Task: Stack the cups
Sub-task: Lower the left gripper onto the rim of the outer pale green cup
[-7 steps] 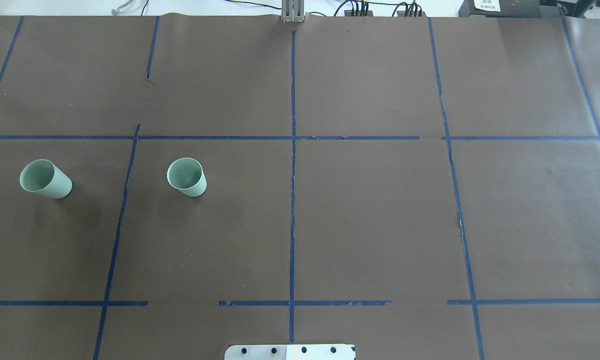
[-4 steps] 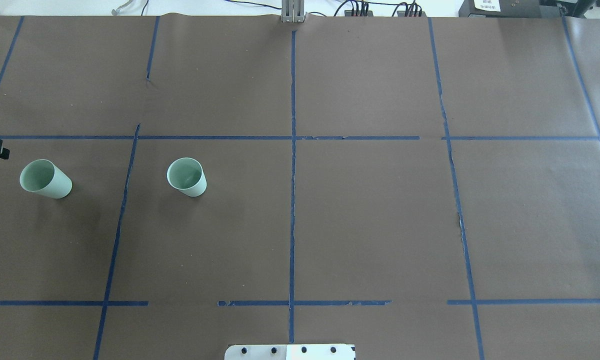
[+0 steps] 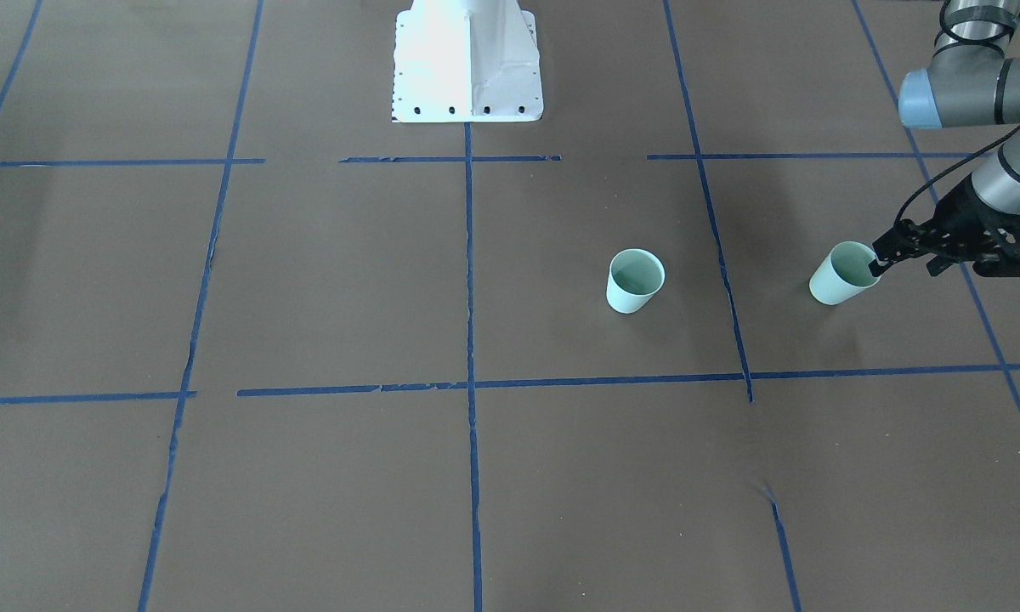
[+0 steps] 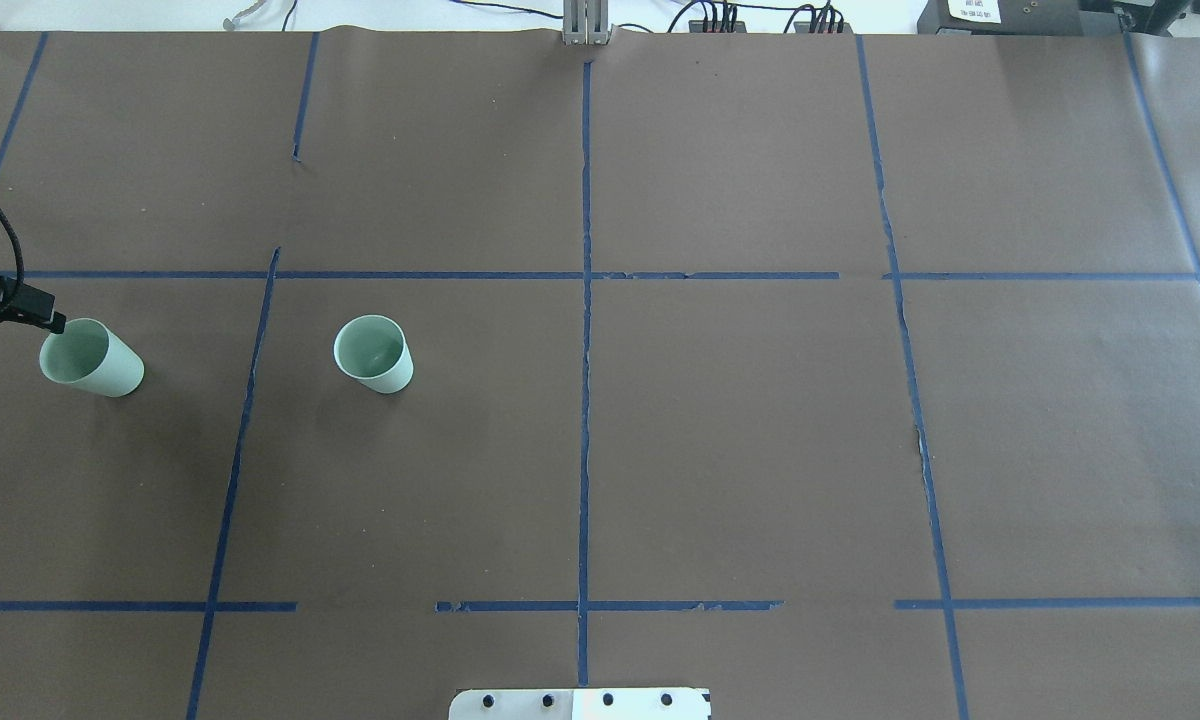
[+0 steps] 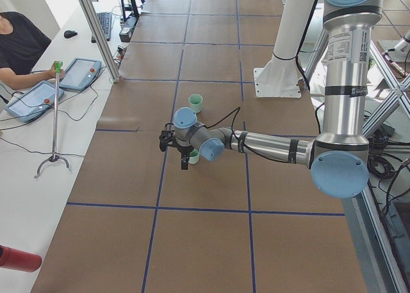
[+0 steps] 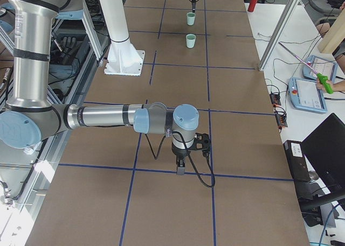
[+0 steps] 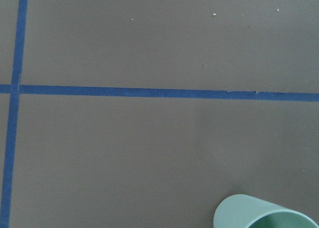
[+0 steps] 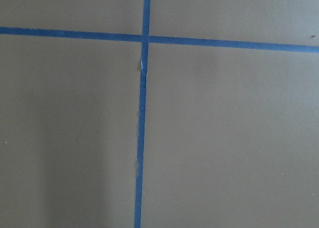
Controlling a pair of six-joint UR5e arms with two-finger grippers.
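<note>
Near cup (image 3: 844, 274) upright, just beside left gripper (image 3: 905, 265) on its inboard side, with one fingertip (image 3: 878, 262) overlapping the rim in the front view. Touching or not: cannot tell. Far cup (image 3: 634, 280) also upright, well apart, farther inboard. Nothing stacked yet. Left gripper seemingly spread, pinching nothing. Right gripper (image 6: 180, 169) far off over bare paper; spread or pressed together, cannot tell.

Likely trouble: dropping a finger onto the rim instead of astride the wall, so tipping or shoving what looks a very light cup. Only a corner of that cup in the left wrist view, hence probably off-centre. Risk too of denting the wall by squeezing hard, or of catching rim on rim at the far cup with a skewed hold and toppling it.

Underneath, brown paper (image 4: 740, 450) gridded with blue tape (image 4: 585, 400), torn and lifted in spots, apt to snag a dragged base. In front, across the table, a side desk with operator (image 5: 19, 46) and pendants (image 5: 80, 74); behind, white pedestal (image 3: 467, 59).
</note>
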